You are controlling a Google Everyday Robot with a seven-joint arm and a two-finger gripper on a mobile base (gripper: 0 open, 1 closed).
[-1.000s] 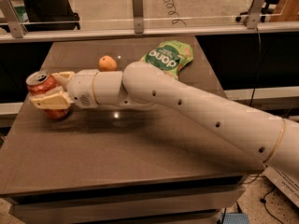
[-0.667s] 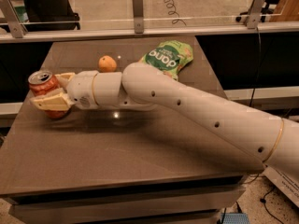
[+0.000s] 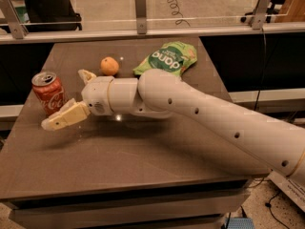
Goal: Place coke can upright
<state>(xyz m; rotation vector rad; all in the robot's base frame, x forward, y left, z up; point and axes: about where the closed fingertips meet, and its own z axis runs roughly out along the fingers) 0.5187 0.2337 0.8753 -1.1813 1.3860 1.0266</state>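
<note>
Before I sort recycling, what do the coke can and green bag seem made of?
The coke can: likely aluminium, glossy red print, silvery top. The green bag: probably plastic film, crinkled, shiny. The pincer sits open beside the can.

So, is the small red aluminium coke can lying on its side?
No, the coke can stands upright just left of the open gripper.

Cream arm (image 3: 205, 116); seemingly tan end effector (image 3: 63, 99), left

Tool (image 3: 63, 99) beside coke can (image 3: 47, 93); orange (image 3: 109, 66) behind
</note>
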